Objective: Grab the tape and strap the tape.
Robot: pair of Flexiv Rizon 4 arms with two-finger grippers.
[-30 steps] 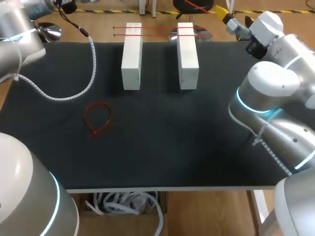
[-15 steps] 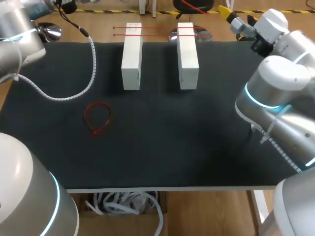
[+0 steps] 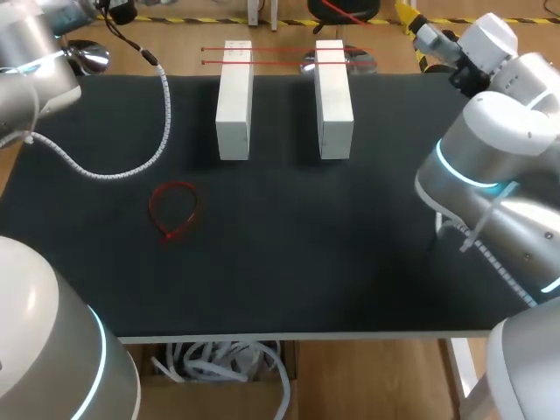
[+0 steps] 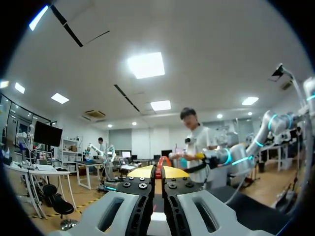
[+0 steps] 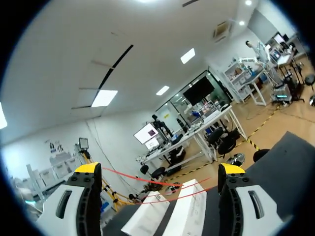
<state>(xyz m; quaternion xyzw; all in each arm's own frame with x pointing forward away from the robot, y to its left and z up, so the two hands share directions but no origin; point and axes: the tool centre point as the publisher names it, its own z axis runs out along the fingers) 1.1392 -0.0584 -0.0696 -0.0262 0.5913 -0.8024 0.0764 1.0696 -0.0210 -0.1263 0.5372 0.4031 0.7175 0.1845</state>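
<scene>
While the left gripper (image 4: 160, 173) is seen drawn together on a small red piece (image 4: 160, 163), the right gripper (image 5: 160, 169) is held wide apart beyond the table's (image 3: 289, 271) far right corner. Ahead of it two straight red ties (image 5: 167, 185) are laid across two white blocks (image 5: 189, 211). A looped red tie (image 3: 173, 210) is seen lying on the table, well apart from both.
</scene>
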